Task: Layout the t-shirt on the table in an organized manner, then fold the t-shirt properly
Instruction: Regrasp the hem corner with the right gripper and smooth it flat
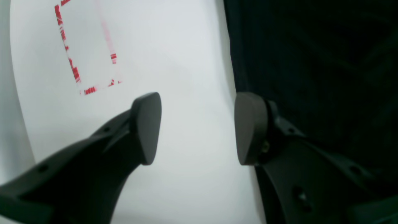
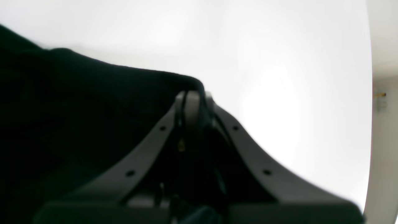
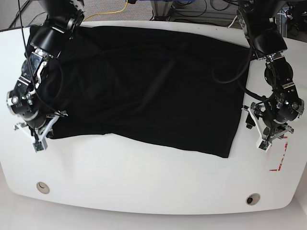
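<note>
1. Spanning the whole scene, the white desk (image 3: 144, 187) carries everything.
2. Spread over its far half lies the black t-shirt (image 3: 144, 86).
3. Right tool (image 2: 192, 99) pinches the shirt's edge.
4. Left tool (image 1: 197, 127) gapes open beside the cloth, near a red marking (image 1: 74, 71).

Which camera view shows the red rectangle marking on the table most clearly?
The left wrist view: the red rectangle marking lies close, its broken outline plain on the table. The base view shows only a small part of it beside the left gripper. The right wrist view does not show it.
</note>
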Robot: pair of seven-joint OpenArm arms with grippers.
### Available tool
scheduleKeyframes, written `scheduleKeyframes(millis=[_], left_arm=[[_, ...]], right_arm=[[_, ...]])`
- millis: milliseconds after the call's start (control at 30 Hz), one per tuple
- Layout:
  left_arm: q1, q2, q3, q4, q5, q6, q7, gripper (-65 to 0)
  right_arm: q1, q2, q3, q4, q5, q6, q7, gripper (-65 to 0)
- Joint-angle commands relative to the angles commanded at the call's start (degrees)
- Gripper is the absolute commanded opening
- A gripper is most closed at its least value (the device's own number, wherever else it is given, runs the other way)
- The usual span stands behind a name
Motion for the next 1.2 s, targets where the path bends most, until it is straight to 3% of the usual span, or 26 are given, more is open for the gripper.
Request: scheduleKeyframes(millis=[333, 533, 633, 733, 767, 867, 900, 1200], left_arm=[[1.6, 0.0, 0.0, 0.2, -0.1, 0.0, 0.1, -30.4], [2.5, 0.0, 0.0, 0.4, -0.1, 0.0, 0.1, -30.4], [2.7, 0.0, 0.0, 0.4, -0.1, 0.0, 0.1, -30.4], [2.7, -0.1, 0.0, 0.4, -0.1, 0.0, 0.1, -30.4], [2.7, -0.2, 0.0, 0.4, -0.1, 0.0, 0.1, -30.4], [2.7, -0.2, 0.0, 0.4, -0.1, 0.0, 0.1, -30.4], [2.7, -0.2, 0.0, 0.4, -0.1, 0.0, 0.1, -30.4], [2.3, -0.3, -0.3, 0.5, -0.2, 0.0, 0.0, -30.4]], right_arm=[[11.2, 0.4, -1.9, -14.7, -0.1, 0.00, 5.3, -64.2], [14.9, 2.6, -7.5, -21.8, -0.1, 0.00, 9.7, -62.1], [15.6, 2.8, -8.9, -24.3, -0.1, 0.00, 11.5, -51.5], [15.8, 2.9, -8.9, -25.4, -0.2, 0.00, 12.8, -33.8], [15.6, 2.9, -8.9, -25.3, -0.2, 0.00, 13.4, -23.5], [15.5, 2.9, -8.9, -25.2, -0.1, 0.00, 14.8, -3.2], [15.4, 2.9, -8.9, -25.2, -0.1, 0.00, 14.9, 0.0], [7.8, 5.4, -8.7, -12.8, 0.4, 0.00, 14.1, 0.0]])
